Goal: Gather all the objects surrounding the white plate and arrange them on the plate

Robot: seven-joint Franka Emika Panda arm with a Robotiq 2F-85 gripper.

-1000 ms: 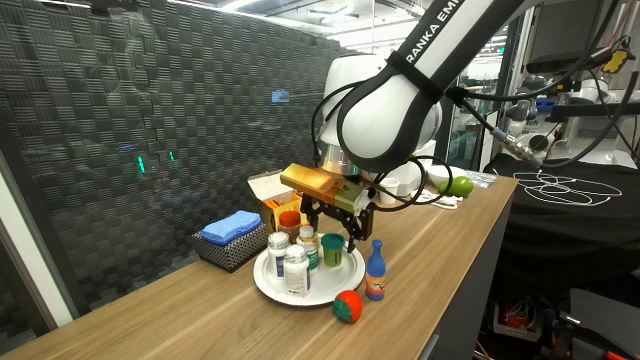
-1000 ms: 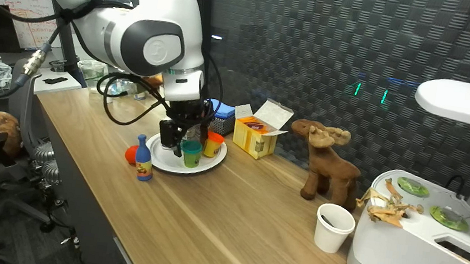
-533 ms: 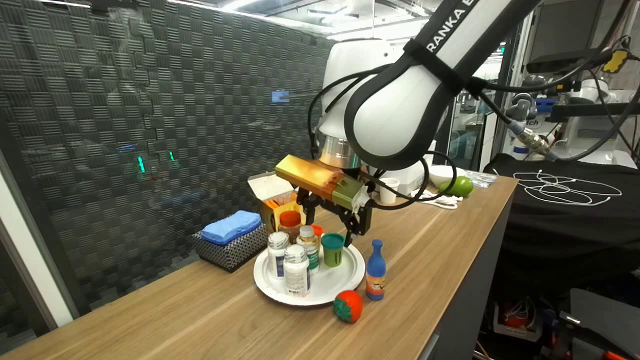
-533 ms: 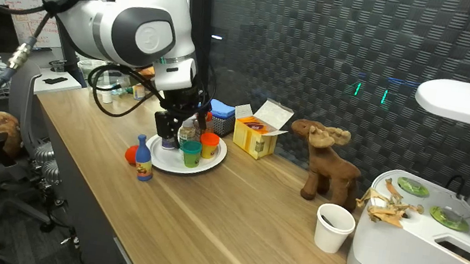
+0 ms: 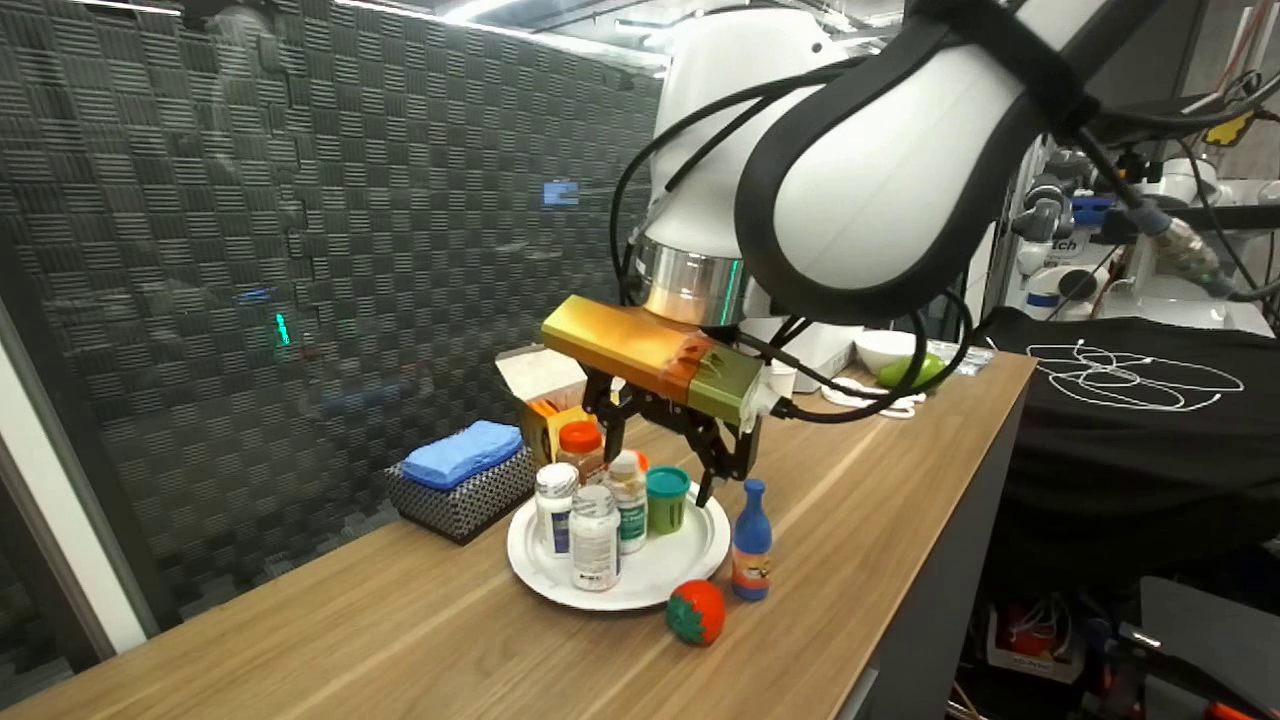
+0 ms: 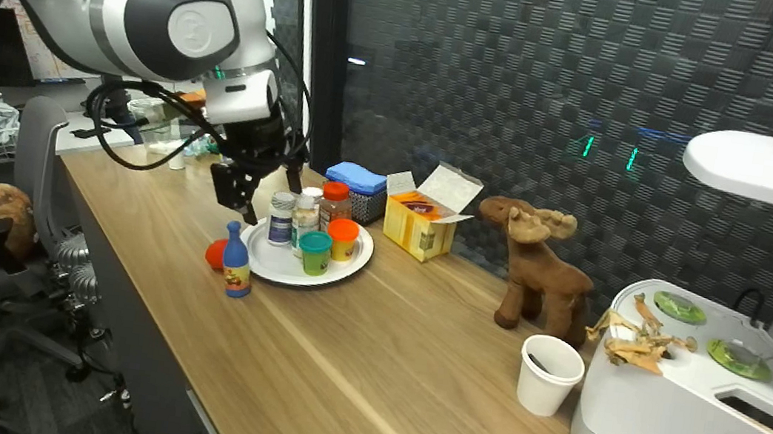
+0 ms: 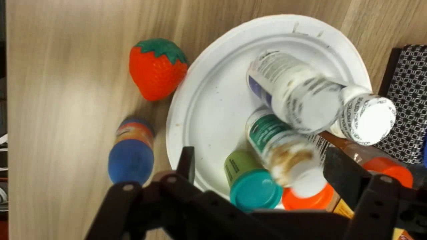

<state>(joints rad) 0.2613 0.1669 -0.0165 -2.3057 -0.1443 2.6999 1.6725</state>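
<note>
two things sit off the plate (image 5: 670,560): the strawberry (image 5: 697,612), right at its rim, though we cannot tell if they touch, and the blue bottle (image 5: 751,550), upright on the table (image 5: 450,640). six stand on it: two white bottles (image 5: 596,545), a green-labelled bottle (image 5: 631,515), a red-capped jar (image 5: 580,448), a teal tub (image 5: 666,500) and an orange tub (image 6: 343,243). our hand (image 5: 658,478) hangs above, close by, fingers spread wide, holding nothing.

we judge the crowding to be our main danger: tall bottles stand near the fingers, so a low sideways swing could catch a cap and knock one into the next. the strawberry is likely to roll if we nudge it before straddling it, perhaps over the table's edge. the blue bottle has a slim neck, so closing off-centre would probably tip it. bare room lies on the strawberry's side of the plate; anything we set on the sloping rim may lean or topple back out, and pressing there could tilt the plate under all six.
</note>
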